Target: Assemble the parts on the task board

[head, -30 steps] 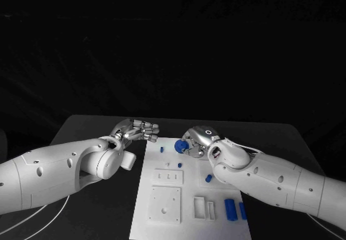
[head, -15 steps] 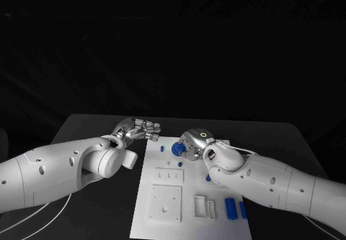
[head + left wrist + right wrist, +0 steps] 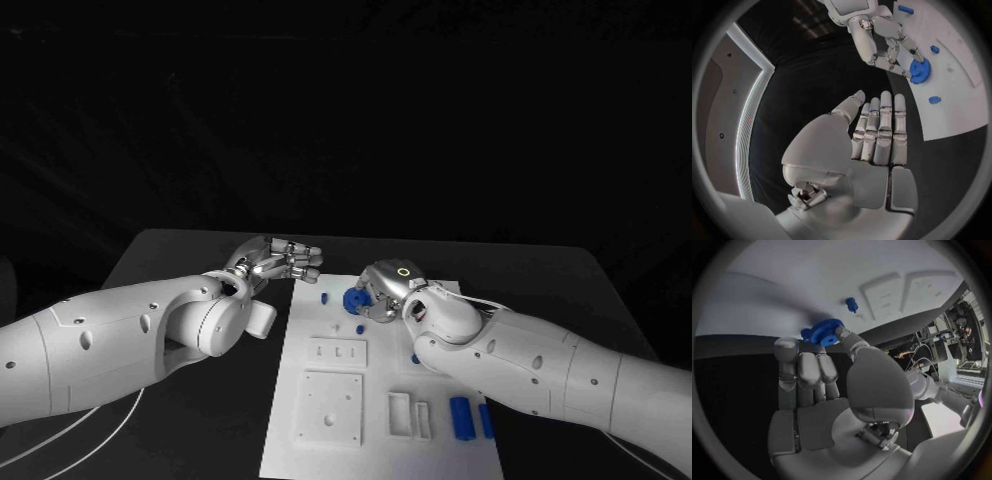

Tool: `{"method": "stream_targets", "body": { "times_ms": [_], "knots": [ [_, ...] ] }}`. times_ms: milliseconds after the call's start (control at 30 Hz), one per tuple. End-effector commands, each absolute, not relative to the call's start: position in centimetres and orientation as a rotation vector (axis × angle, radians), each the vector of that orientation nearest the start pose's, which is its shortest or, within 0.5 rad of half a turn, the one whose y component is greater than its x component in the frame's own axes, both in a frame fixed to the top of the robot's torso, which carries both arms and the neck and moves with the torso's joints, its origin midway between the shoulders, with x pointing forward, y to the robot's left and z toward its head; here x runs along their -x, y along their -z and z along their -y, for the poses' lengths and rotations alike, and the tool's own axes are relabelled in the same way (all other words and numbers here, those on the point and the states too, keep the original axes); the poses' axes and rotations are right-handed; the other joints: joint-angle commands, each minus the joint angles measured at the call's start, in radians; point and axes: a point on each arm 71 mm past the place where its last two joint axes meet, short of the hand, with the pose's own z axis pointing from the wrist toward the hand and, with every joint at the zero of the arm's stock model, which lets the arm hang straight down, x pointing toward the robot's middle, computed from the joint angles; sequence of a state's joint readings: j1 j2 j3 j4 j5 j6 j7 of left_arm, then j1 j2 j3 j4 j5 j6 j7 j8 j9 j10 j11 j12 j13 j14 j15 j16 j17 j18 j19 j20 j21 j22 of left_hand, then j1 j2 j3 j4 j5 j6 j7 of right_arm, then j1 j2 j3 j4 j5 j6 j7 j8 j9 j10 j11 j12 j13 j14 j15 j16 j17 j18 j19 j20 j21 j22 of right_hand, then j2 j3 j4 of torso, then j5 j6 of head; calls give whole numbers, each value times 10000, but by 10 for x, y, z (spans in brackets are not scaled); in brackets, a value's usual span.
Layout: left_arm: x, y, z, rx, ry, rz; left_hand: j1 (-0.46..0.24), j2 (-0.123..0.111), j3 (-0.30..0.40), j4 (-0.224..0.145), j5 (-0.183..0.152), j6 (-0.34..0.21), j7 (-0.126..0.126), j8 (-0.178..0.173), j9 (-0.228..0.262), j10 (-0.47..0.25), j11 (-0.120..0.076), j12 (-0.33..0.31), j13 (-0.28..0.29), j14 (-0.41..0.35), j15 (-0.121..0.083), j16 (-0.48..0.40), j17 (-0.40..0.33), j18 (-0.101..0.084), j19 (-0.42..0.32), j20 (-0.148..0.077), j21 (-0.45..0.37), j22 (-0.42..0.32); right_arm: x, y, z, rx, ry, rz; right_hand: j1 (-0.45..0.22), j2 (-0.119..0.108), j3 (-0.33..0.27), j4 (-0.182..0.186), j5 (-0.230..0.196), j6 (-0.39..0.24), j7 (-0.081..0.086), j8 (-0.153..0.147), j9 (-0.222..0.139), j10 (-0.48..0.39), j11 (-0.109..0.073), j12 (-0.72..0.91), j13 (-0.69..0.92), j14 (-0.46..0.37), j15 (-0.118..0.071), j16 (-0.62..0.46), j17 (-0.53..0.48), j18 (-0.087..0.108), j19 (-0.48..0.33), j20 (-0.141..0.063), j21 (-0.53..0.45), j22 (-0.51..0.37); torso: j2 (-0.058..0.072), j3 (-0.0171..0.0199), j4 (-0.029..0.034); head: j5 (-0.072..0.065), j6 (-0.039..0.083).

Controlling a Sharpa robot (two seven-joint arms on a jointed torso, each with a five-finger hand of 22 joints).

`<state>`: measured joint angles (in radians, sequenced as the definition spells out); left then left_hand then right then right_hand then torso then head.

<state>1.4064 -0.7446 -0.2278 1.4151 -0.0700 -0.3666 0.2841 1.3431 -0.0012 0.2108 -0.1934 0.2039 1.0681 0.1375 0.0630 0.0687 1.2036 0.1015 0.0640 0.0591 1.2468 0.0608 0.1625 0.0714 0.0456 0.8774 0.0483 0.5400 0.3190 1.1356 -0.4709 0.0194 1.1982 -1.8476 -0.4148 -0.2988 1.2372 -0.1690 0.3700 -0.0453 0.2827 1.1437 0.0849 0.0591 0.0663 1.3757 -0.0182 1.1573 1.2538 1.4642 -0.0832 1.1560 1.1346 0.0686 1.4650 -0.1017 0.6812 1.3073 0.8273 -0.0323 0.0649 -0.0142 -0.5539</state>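
Right hand (image 3: 378,290) has its fingers pinching a blue gear (image 3: 824,331) right over the board (image 3: 335,440), left hand (image 3: 277,260) just hovering open beside it.

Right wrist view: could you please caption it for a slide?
Right hand pinches a small blue plastic gear over the white task board.

My right robot hand (image 3: 384,289) covers only a small part of the blue gear (image 3: 355,298); my forearm hides part of the task board (image 3: 329,440).
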Motion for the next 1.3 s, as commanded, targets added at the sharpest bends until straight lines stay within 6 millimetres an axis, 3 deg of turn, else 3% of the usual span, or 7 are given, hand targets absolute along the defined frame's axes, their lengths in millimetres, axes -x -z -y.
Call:
{"method": "stream_targets", "body": {
  "times_ms": [33,467,1300],
  "knots": [
    [-523,152,-195,9311,13631,-15403,-1,-72,52,7,-5,-51,-4,-3,4,-77,-7,-49,-5,7,60,-47,-8,195,-4,-11,39,12,-529,205,101,3108,-4015,-14661,70,-42,26,39,-65,350,-163,27,4,-57,-20,-74,-36,-33,-47,-73,-30,-88,85,-76,-93,748,4,-4,7,6,-1],
    [-523,152,-194,9301,13653,-15428,-34,-63,59,-35,-13,-66,1,-4,2,-86,-3,-49,-5,2,64,-52,-8,199,-62,-5,123,34,-532,207,101,2997,-3913,-14655,62,-184,11,37,-360,-788,149,27,-41,-183,174,-302,-283,-51,62,-181,-141,12,90,28,-258,727,-2,2,-4,33,23],
    [-523,152,-193,9286,13669,-15436,-34,-63,59,-35,-13,-66,1,-4,2,-86,-3,-49,-5,2,64,-52,-8,199,-62,-5,123,34,-533,207,100,2830,-4047,-14627,76,-174,-296,68,-544,-1388,220,22,-48,-296,217,-418,-514,-66,80,-277,-219,56,116,58,-459,710,-3,2,-6,60,59]
  ]
}}
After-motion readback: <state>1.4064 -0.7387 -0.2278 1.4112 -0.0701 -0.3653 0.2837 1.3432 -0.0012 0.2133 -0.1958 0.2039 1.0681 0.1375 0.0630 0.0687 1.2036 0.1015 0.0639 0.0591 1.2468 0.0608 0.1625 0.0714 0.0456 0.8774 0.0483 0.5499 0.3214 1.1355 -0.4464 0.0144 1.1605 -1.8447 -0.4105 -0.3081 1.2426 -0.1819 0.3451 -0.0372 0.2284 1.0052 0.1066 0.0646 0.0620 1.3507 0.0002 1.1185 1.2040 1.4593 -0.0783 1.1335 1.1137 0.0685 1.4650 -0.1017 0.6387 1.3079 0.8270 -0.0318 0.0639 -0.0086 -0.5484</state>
